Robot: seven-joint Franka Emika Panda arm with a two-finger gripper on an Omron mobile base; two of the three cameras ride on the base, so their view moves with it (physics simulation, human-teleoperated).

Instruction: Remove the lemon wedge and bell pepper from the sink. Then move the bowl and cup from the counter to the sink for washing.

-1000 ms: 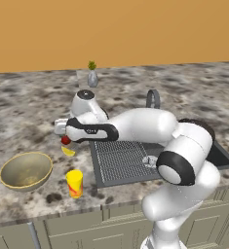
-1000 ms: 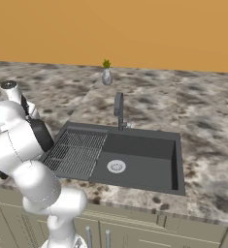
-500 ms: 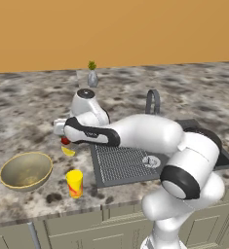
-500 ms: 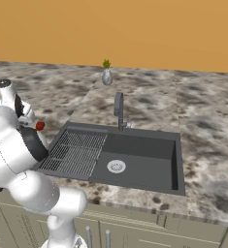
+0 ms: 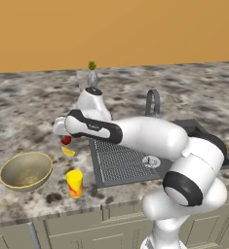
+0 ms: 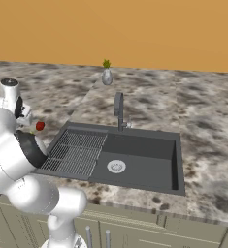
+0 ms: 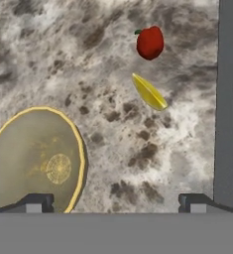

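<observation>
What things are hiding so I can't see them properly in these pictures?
- Bowl: hand view, its lower part is hidden behind the gripper.
- Bell pepper: left base view, partly hidden by the arm.
- Sink: left base view, its right part is behind the arm.
- Cup: its mark is too small to read.

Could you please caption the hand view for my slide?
Open gripper above counter with bell pepper, lemon wedge and bowl.

Counter [image 5: 23, 109]: speckled grey-brown stone, w/ dark sink [image 6: 135, 162] recessed in it. Lying on counter left of sink: bowl [image 5: 26, 170], cup [image 5: 75, 183] just beside bowl, lemon wedge [image 7: 149, 92] and bell pepper [image 7: 150, 42] close together. Grey vase [image 5: 92, 77] w/ plant stands at back.
</observation>
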